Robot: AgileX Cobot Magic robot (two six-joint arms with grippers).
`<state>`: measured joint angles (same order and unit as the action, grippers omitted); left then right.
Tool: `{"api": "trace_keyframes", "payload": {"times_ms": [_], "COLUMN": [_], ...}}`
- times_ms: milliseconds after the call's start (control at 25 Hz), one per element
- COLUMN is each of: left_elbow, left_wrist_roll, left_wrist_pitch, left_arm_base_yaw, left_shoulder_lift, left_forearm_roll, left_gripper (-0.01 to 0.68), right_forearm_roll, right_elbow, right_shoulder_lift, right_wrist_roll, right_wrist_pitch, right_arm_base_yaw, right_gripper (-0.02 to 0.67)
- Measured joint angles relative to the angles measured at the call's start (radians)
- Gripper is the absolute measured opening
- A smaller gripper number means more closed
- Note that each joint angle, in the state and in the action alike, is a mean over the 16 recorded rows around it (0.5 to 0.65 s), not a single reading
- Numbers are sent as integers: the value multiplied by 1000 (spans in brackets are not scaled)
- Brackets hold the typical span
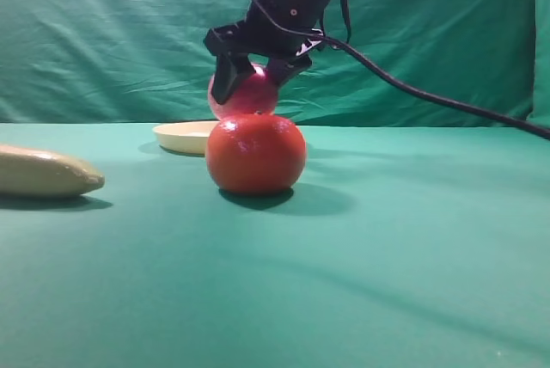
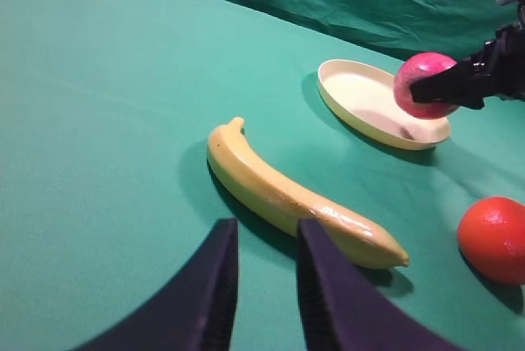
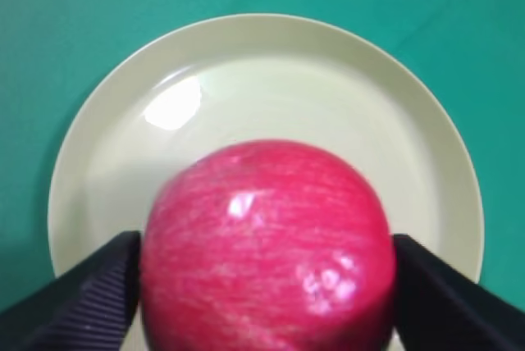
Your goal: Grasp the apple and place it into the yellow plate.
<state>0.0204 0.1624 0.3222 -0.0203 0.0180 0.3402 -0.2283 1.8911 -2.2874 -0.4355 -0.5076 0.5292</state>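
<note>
1. Where green cloth [image 1: 412, 282] covers the table and hangs as a creased backdrop [image 1: 103, 33], the right gripper [image 1: 255, 76] pinches the apple [image 1: 249, 95] above the yellow plate [image 1: 182, 136].
2. An orange-red fruit [image 1: 255, 153] and a banana [image 2: 287, 195] lie on the cloth.
3. The left gripper [image 2: 267, 285] has its fingers slightly apart, empty.
</note>
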Motion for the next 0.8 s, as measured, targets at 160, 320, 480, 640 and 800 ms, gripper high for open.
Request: {"api": "trace_keyframes", "payload": {"times_ms": [160,320,480,640,800], "left_elbow": [0,0,0,0,0], "left_wrist_roll": [0,0,0,0,0], "left_wrist_pitch": [0,0,0,0,0], "left_arm_base_yaw": [0,0,0,0,0], "left_shoulder_lift": [0,0,0,0,0], "left_forearm_roll": [0,0,0,0,0], "left_gripper": [157,157,157,157,157], "right_forearm_roll": [6,18,43,90,157], "right_elbow": [14,30,47,56,58], "right_shoulder_lift": [11,48,112,196,290], "right_wrist_roll": [-2,-4,2,43,128], "right_wrist_pitch": [-28,-60,-109,-177,-259], "right_arm_base_yaw": [0,0,-1,-1,-2], "right_gripper": [617,633,558,412,250]}}
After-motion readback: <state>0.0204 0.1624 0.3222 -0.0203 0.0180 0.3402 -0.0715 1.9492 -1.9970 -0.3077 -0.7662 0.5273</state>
